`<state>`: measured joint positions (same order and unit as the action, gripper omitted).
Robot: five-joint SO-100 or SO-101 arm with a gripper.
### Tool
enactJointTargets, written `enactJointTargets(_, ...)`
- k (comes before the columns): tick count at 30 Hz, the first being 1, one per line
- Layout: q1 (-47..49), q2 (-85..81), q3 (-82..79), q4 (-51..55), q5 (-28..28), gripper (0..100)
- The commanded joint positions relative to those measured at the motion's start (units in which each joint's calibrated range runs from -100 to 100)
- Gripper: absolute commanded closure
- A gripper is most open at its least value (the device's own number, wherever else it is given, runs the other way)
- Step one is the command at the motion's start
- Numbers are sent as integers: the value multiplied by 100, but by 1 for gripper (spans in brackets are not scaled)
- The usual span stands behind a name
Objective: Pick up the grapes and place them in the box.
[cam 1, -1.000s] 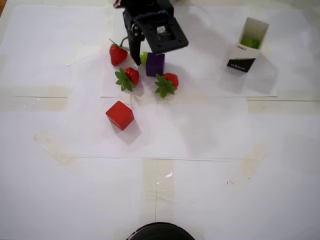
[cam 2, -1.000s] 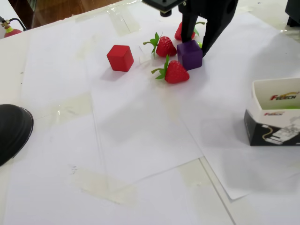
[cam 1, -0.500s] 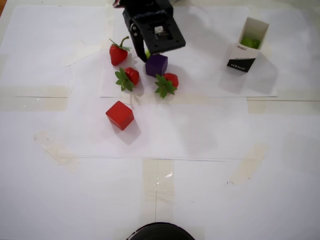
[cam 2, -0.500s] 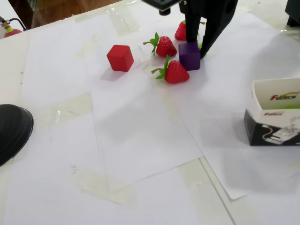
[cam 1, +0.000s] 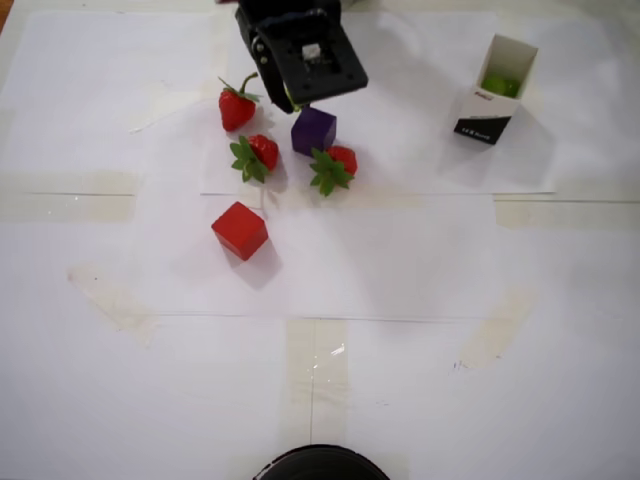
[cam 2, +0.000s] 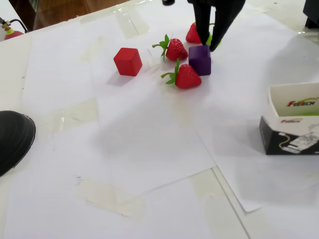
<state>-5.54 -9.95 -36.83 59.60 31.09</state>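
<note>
One light-green grape (cam 1: 290, 97) (cam 2: 209, 39) sits between my black fingertips just behind the purple cube (cam 1: 313, 130). My gripper (cam 1: 296, 100) (cam 2: 211, 44) reaches down from the top edge and its jaws are closed in on this grape, low over the paper. I cannot tell whether the grape is off the table. The white box (cam 1: 483, 110) with a black band stands at the top right in the overhead view, and more green grapes (cam 1: 501, 85) show inside its mouth. In the fixed view the box (cam 2: 289, 134) is at the right edge.
Three red strawberries (cam 1: 237, 107) (cam 1: 258, 153) (cam 1: 335, 165) crowd around the purple cube (cam 2: 200, 59), close to my gripper. A red cube (cam 1: 240, 230) (cam 2: 127, 61) lies nearer the front. A black round object (cam 1: 320, 465) sits at the bottom edge.
</note>
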Motion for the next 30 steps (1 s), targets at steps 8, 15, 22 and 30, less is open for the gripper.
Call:
enactJointTargets(8,2723,-940,2620,1997,1143,96)
enactJointTargets(15,4113,-1180,1274,453,1744,96)
enactJointTargets(22,4260,-1172,647,-94,1851,96)
enactJointTargets(30,4231,-1137,411,-544,1832,84)
